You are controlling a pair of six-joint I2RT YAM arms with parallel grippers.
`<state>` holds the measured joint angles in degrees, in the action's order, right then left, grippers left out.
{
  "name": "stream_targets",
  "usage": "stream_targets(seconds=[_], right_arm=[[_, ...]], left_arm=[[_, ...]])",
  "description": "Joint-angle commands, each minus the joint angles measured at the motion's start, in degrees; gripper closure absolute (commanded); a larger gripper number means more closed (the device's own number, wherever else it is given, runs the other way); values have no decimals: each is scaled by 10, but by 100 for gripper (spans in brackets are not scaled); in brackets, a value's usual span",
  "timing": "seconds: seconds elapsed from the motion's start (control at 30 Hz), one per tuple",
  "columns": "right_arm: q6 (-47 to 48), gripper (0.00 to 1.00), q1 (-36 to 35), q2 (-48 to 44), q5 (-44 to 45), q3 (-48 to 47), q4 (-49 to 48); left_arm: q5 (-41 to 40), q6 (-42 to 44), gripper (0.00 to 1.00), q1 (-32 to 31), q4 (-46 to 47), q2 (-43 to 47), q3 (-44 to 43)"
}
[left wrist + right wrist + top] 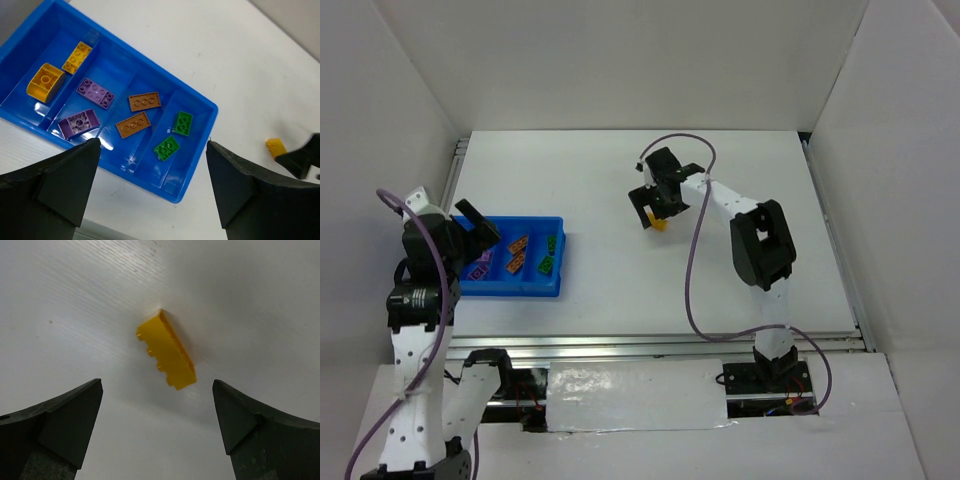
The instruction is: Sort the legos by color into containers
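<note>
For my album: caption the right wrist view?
Open right end effector above a lone yellow lego on the table.

Left arm (412, 350): white link shells, black round motor housings at the joints
Left purple cable (447, 300): thin, runs the length of the arm, with a small loop standing off its top end
Left gripper (152, 145): black; left fingers (55, 190) matte black, broad faceted wedges narrowing to blunt tips
Right arm (772, 310): slim white tubes, with one large boxy black housing (760, 245) part-way along
Right purple cable (687, 285): one long slack loop, from beside the base to the wrist
Right gripper (156, 382): black, with white patches on the body in the overhead view; right fingers (55, 425) dark grey-black wedges with chamfered edges, duller grey blocks at their roots
Right base (770, 375): black, small red wiring beside it
</note>
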<state>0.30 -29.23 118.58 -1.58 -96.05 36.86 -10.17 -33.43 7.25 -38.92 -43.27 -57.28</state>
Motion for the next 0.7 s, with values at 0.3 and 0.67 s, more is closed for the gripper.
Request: stream_targets(seconds=[0.3, 0.67], right_arm=[[65, 27, 16, 122, 3, -134, 111], [25, 82, 8, 64, -68, -61, 72]], left_arm=[[13, 25, 1, -68, 15, 19, 11], [45, 30, 1, -68, 21, -16, -1]])
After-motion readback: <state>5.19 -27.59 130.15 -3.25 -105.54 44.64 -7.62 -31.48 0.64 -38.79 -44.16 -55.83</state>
